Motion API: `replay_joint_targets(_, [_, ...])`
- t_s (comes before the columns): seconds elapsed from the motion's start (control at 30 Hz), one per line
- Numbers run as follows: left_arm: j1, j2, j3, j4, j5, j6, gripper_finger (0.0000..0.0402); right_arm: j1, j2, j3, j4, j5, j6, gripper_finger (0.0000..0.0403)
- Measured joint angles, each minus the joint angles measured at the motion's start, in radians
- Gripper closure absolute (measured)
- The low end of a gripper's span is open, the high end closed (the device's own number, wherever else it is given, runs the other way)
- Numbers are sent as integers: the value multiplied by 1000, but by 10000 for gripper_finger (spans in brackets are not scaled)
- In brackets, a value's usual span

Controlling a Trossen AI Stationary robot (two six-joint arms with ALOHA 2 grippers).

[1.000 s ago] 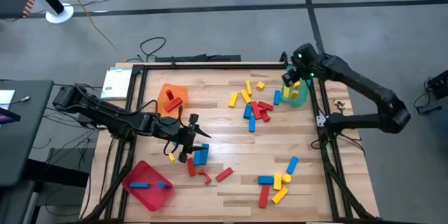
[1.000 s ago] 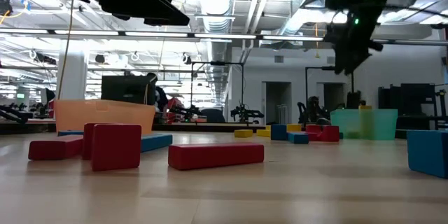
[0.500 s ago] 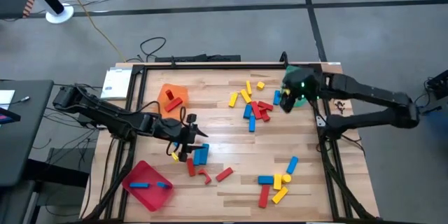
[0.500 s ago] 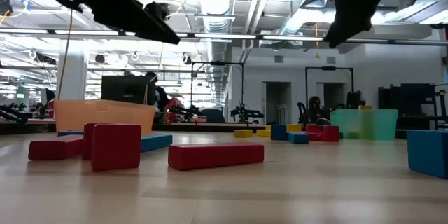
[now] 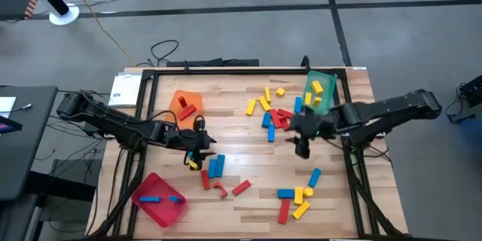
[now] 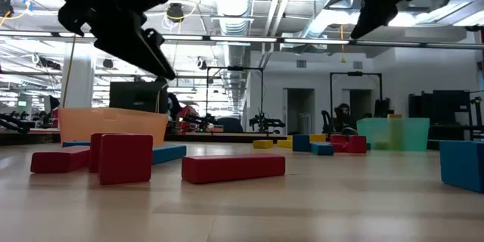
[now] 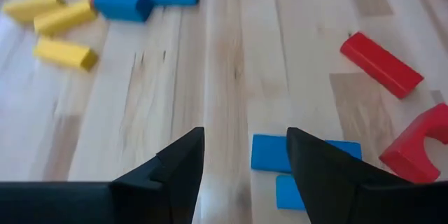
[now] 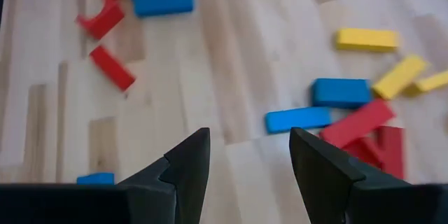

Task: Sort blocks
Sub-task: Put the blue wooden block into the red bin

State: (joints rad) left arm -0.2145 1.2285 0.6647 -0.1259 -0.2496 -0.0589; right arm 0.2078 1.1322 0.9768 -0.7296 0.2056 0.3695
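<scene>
Both arms are working between pickups: the left gripper (image 5: 194, 154), jaws apart and empty, is hovering beside two blue blocks (image 5: 215, 166), while the right gripper (image 5: 302, 144), likewise open and empty, is hanging right of the central blocks (image 5: 273, 113). Next, each probably needs to descend over one bar and close.

Left gripper (image 7: 245, 175): fingers apart, nothing between them, over bare wood.
Blue blocks (image 7: 269, 152): just beyond fingertips.
Red bar (image 7: 381, 65): alone.
Red arch (image 7: 420, 150): at edge.
Yellow blocks (image 7: 66, 52): far corner.
</scene>
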Motion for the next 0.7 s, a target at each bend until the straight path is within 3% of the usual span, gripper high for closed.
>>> replay_joint_targets(0.33, [9, 0, 0, -72, 56, -169, 203, 137, 180, 0, 73, 1, 0, 192])
replay_joint_targets(0.7, [70, 0, 0, -331, -18, -288, 203, 212, 309, 0, 158, 2, -2, 192])
